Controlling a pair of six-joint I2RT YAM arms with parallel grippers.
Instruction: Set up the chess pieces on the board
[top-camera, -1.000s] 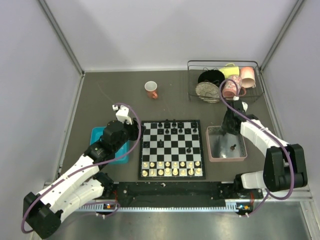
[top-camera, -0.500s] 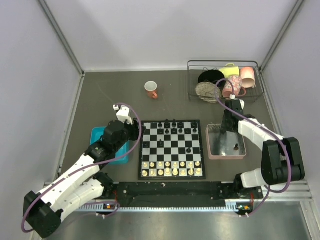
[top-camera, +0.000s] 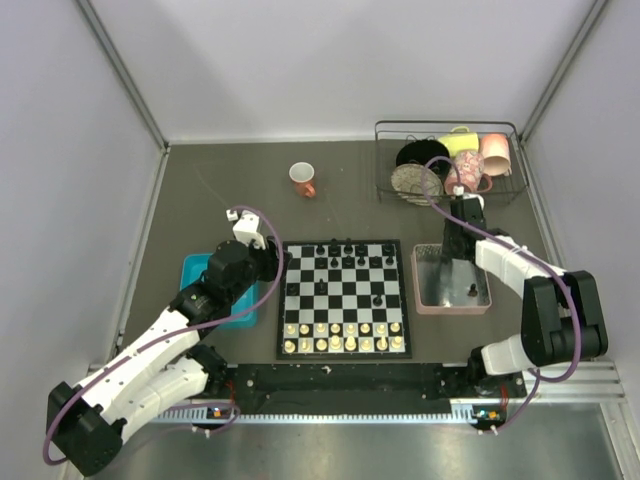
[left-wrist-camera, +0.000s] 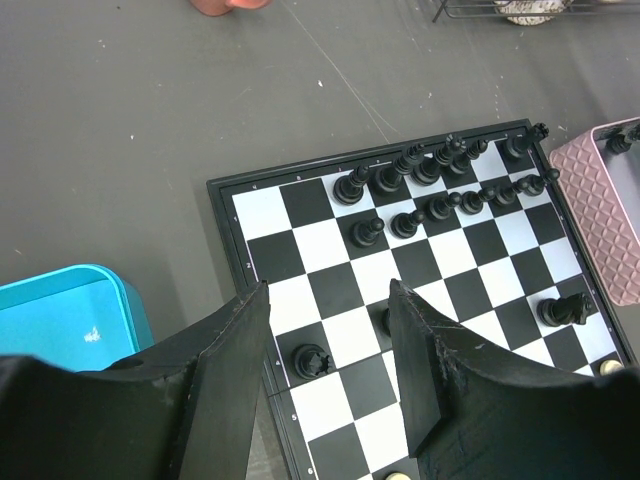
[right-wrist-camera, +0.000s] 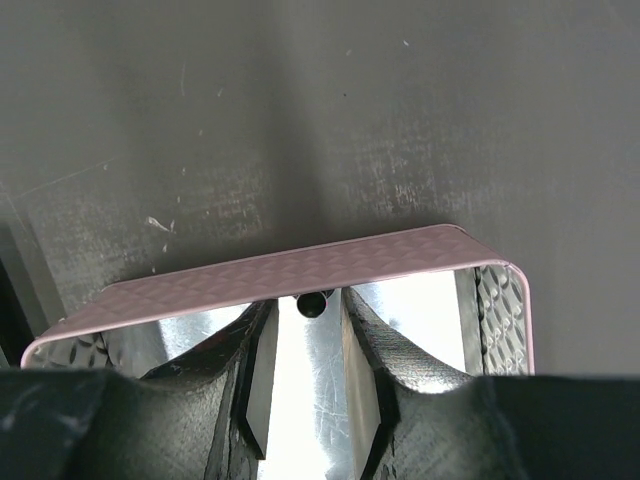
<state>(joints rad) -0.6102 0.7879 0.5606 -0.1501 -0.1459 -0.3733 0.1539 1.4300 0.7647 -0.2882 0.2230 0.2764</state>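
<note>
One small black chess piece (right-wrist-camera: 313, 304) sits at the very tips of your right gripper (right-wrist-camera: 308, 322), in line with the gap between them and tight against the far wall of the pink tray (right-wrist-camera: 300, 272). The fingers (right-wrist-camera: 262, 365) stand narrow, with a slit of tray floor showing between them. Whether they already pinch the piece I cannot tell, because only its round top is visible.

I think the danger is this wall. If you push further forward, the fingertips can hit it and shove the light tray across the table (right-wrist-camera: 300, 100). If you close too near the top, the glossy round head can squirt out and the piece falls over. A lift with a poor hold can drop it on the way to the board (left-wrist-camera: 330, 250).

Your left gripper (left-wrist-camera: 328, 290) is released, its fingers wide apart and holding nothing. It hovers over the board's corner with a lone black piece (left-wrist-camera: 310, 358) below, between the fingers. Any descent there can knock it down. Most of the other black pieces (left-wrist-camera: 430, 170) stand in two rows well beyond the fingertips.

For materials: the tray is pink outside with a quilted diamond pattern and has rounded corners. Inside it is mirror-bright metal, probably slippery. The table is matte dark grey with fine scratches. The fingers are dull black with rough edges.
</note>
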